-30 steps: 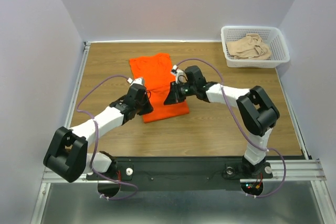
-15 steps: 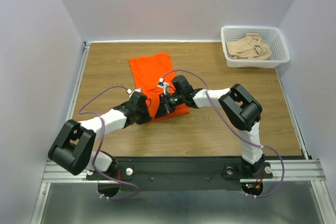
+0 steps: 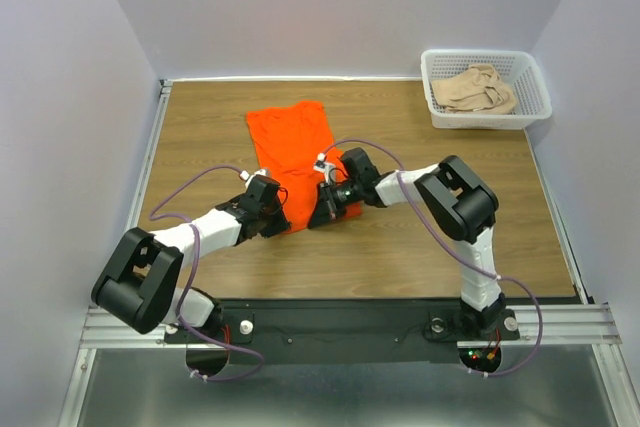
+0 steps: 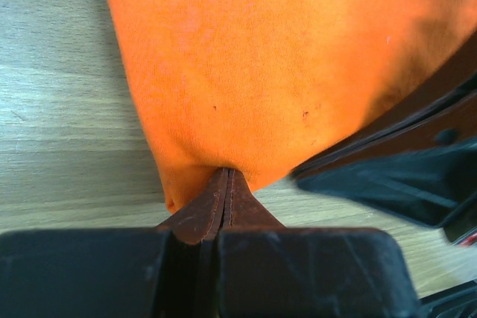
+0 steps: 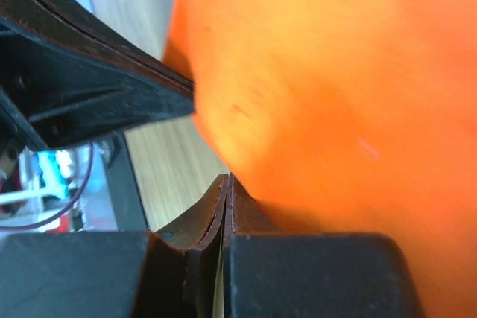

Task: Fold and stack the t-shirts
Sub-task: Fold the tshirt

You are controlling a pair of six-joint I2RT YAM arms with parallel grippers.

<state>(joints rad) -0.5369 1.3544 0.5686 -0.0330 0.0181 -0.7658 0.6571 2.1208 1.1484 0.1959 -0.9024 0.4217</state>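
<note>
The orange t-shirt (image 3: 295, 142) lies flat in the middle of the wooden table (image 3: 420, 247), narrowed to a strip. My left gripper (image 3: 284, 215) is at its near left corner. In the left wrist view the gripper (image 4: 227, 174) is shut, with the orange hem (image 4: 283, 57) pinched at its tips. My right gripper (image 3: 322, 213) is at the middle of the near hem. In the right wrist view that gripper (image 5: 227, 178) is shut on the orange cloth (image 5: 335, 72) too. The two grippers sit close together. The beige t-shirt (image 3: 478, 89) lies crumpled in the basket.
A white lattice basket (image 3: 530, 107) stands at the far right corner of the table. Grey walls close in the back and both sides. Bare wood shows to the left, to the right and in front of the orange shirt.
Both grippers came down to the shirt's near hem and closed on it. The two grippers still sit close together.
</note>
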